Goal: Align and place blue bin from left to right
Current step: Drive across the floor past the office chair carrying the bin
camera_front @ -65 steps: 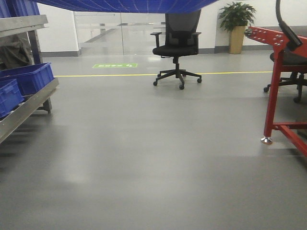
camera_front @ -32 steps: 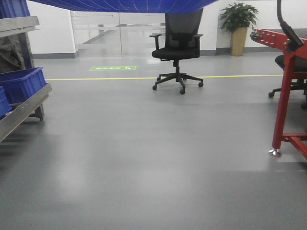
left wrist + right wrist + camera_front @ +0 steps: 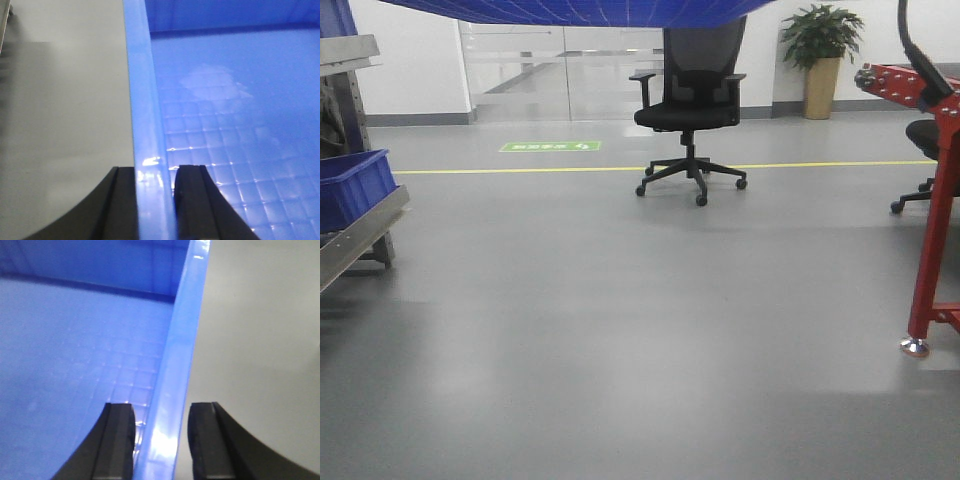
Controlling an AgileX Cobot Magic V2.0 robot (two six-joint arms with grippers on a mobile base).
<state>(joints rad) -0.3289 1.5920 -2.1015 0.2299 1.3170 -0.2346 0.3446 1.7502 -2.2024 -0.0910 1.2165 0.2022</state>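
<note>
Front view: you've got the blue bin (image 3: 580, 10) up at the top edge of the frame, with only its grid underside showing. The grippers are out of shot here. Below the bin's right end is a black office chair (image 3: 688, 95). Below and far left of the bin, a second blue crate (image 3: 350, 185) sits on a metal rack (image 3: 365, 225); its contents can't be seen from this angle. Below the bin's left half there's a green floor marking (image 3: 550, 146), text too small to read. A potted plant (image 3: 820, 45) is just right of the bin, and a red frame (image 3: 932, 200) is further right and lower.

Left wrist: the left gripper (image 3: 155, 200) is clamped on the bin's rim, with the wall running up between the jaws and one finger on each side. The inside shows a grid floor with a glare patch.

Right wrist: the right gripper (image 3: 161, 440) straddles the opposite rim the same way, gripping it. The inner finger is tight on the wall; the outer contact is hard to see.
</note>
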